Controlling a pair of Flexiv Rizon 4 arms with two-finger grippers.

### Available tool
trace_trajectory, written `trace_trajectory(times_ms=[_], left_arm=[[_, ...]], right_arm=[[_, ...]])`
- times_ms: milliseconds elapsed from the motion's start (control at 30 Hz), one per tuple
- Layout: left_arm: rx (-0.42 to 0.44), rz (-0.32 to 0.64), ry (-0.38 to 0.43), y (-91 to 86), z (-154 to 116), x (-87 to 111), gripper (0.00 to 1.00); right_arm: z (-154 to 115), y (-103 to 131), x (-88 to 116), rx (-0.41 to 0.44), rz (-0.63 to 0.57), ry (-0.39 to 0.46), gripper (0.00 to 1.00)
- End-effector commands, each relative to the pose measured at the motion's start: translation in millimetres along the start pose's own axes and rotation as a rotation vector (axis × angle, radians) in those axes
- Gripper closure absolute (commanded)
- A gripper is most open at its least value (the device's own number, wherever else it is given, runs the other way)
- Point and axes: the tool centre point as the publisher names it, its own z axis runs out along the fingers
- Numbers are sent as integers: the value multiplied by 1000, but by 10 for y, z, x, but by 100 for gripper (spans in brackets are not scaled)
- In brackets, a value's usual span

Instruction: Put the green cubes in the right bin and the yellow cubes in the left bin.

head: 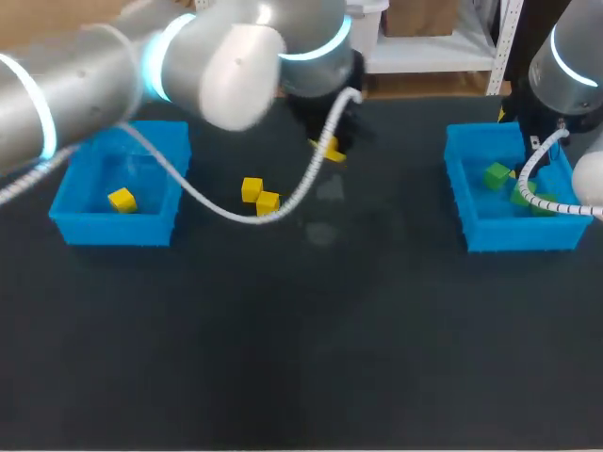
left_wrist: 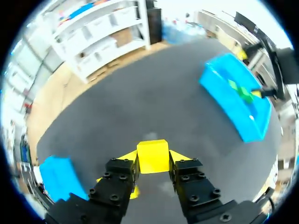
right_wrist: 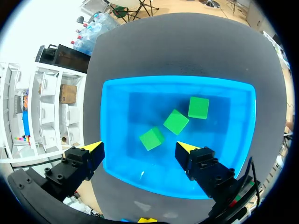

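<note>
The left pincer (left_wrist: 153, 159) is clamping a yellow cube (left_wrist: 153, 154) between its two yellow-tipped fingers, one finger pressing on each of two opposite side faces. The cube is looking small, rigid and light, with smooth faces that may be a little slick. Taking it across two flat opposite faces, near their middle, is likely giving the surest hold, and it is probably needing only a gentle squeeze.

Under and ahead of this pincer the table (left_wrist: 140, 102) is showing a dark, matte, even surface.

Seen from above, a first loose yellow cube (head: 252, 189) is lying just beside a second loose yellow cube (head: 268, 201), both off to the pincer's left-bin side and nearer the robot. Further on that side the left bin (head: 113, 231) is standing, with one binned yellow cube (head: 122, 200) inside. A carry above the loose pair should be finding room.

Well away on the pincer's other side, the right bin (right_wrist: 177, 81) is holding three green cubes (right_wrist: 176, 122). The right pincer (right_wrist: 140, 149) is hanging over it, fingers apart and gripping nothing, the green cubes lying below and just ahead of its tips.
</note>
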Motion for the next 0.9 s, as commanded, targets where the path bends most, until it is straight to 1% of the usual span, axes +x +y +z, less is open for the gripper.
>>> trace_trajectory(times_ms=[33, 100, 167, 300, 367, 500, 633, 667, 700, 733, 833, 900], left_arm=[[-103, -165, -217, 734, -560, 652, 100], [-144, -241, -224, 1037, -636, 817, 100], [-176, -306, -223, 1289, -676, 973, 100], [-229, -406, -210, 1641, -714, 1289, 100], [-241, -451, -197, 1773, -711, 1458, 100], [-277, -516, -167, 1956, -664, 1736, 100], [-282, -512, -115, 1991, -607, 1887, 100], [-284, -506, -106, 1988, -585, 1891, 80], [-286, -508, -108, 1985, -572, 1894, 15], [-289, -509, -107, 1982, -568, 1892, 0], [-307, -479, -116, 1943, -588, 1810, 0], [-295, -453, -125, 1900, -608, 1722, 0]], right_arm=[[-15, -28, 0, -7, 1, -4, 0], [-15, -28, 0, -7, 1, -4, 0], [-15, -28, 0, -7, 1, -4, 0], [-15, -28, 0, -7, 1, -4, 0], [-15, -28, 0, -7, 1, -4, 0], [-15, -28, 0, -7, 1, -4, 0], [-15, -28, 0, -7, 1, -4, 0], [-15, -28, 0, -7, 1, -4, 0], [-15, -28, 0, -7, 1, -4, 0], [-15, -28, 0, -7, 1, -4, 0], [-15, -28, 0, -7, 1, -4, 0], [-15, -28, 0, -7, 1, -4, 0]])
